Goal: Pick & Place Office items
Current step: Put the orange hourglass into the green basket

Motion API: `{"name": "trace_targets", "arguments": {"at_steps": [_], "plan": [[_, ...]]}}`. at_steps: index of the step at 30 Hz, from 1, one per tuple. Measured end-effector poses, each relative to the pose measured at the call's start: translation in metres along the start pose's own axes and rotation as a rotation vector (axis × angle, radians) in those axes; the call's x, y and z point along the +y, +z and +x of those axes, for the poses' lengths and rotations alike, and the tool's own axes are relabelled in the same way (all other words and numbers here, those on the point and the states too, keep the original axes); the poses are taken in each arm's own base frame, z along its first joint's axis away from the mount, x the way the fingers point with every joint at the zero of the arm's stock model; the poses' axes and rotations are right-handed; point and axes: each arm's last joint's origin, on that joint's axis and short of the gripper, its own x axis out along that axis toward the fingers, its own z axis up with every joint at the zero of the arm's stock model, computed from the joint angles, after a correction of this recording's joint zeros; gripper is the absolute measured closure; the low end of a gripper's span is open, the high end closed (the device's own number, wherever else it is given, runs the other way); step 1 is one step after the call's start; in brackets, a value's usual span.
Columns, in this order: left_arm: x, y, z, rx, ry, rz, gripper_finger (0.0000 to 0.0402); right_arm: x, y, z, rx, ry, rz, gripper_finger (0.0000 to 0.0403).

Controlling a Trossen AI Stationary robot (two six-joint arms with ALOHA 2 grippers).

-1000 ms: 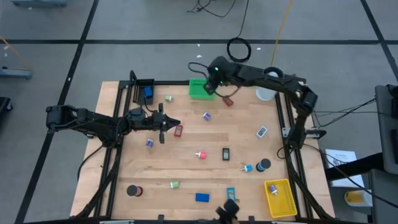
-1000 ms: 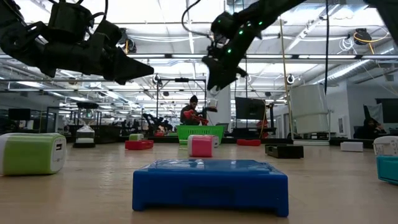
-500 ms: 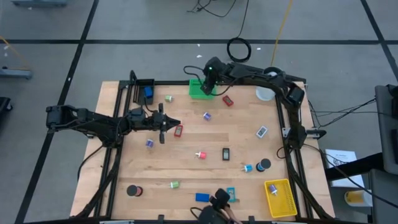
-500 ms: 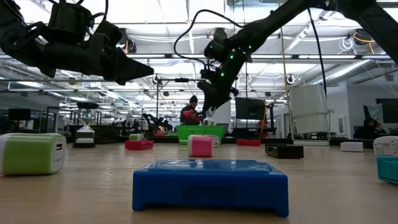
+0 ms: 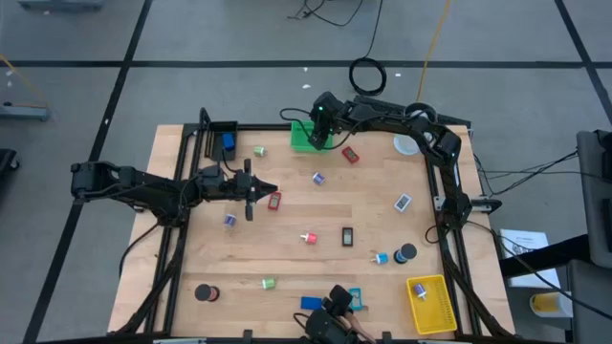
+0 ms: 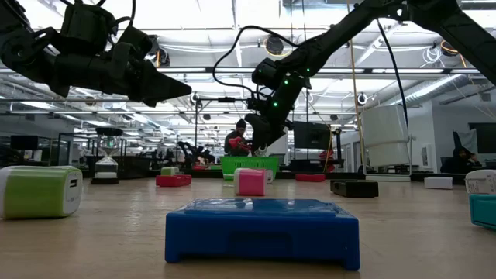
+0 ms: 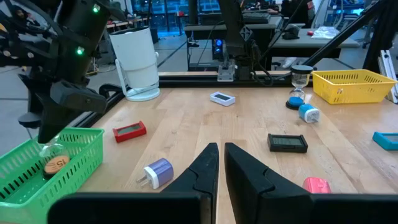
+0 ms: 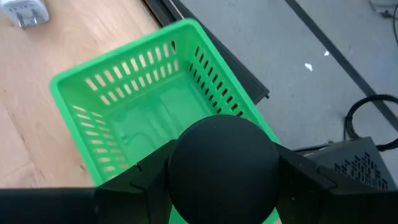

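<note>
- The right gripper holds a sand timer between half-spread jaws, above the green bin at upper centre of the high view.
- The timer looks light, stiff and smooth; gripping its rounded sides suits it.
- The left gripper hovers at centre left, jaws nearly shut and empty.
- A red block lies near the bin; nothing blocks the drop.
</note>
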Motion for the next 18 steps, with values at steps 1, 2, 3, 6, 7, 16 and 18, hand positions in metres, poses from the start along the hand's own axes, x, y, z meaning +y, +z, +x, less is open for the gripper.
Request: {"name": "trace_targets", "arguments": {"at_steps": [1,2,3,6,7,16,18], "plan": [[0.0,0.0,0.0,0.0,0.0,0.0,0.0366,-0.0019,-0.0001,0.0001,0.0,-0.003,0.005,0.0199],[0.0,0.0,0.0,0.0,0.0,0.0,0.0366,-0.0041,-0.0001,0.0003,0.0,-0.007,0.009,0.0199],[0.0,0.0,0.0,0.0,0.0,0.0,0.0366,-0.0051,-0.0001,0.0002,-0.001,-0.008,0.011,0.0199],[0.0,-0.0005,0.0,0.005,0.0,-0.001,0.0366,-0.0061,-0.0001,0.0003,-0.001,-0.014,0.012,0.0198],[0.0,-0.0006,0.0,0.006,0.0,-0.001,0.0366,-0.0056,0.0003,0.0002,-0.005,-0.012,0.011,0.0198],[0.0,-0.0006,0.0,0.006,0.0,-0.004,0.0366,-0.0105,-0.0023,0.0025,-0.01,-0.019,0.033,0.0194],[0.0,-0.0006,0.0,0.006,0.0,-0.005,0.0366,-0.0101,-0.0053,0.0041,0.0,-0.019,0.032,0.0194]]}}
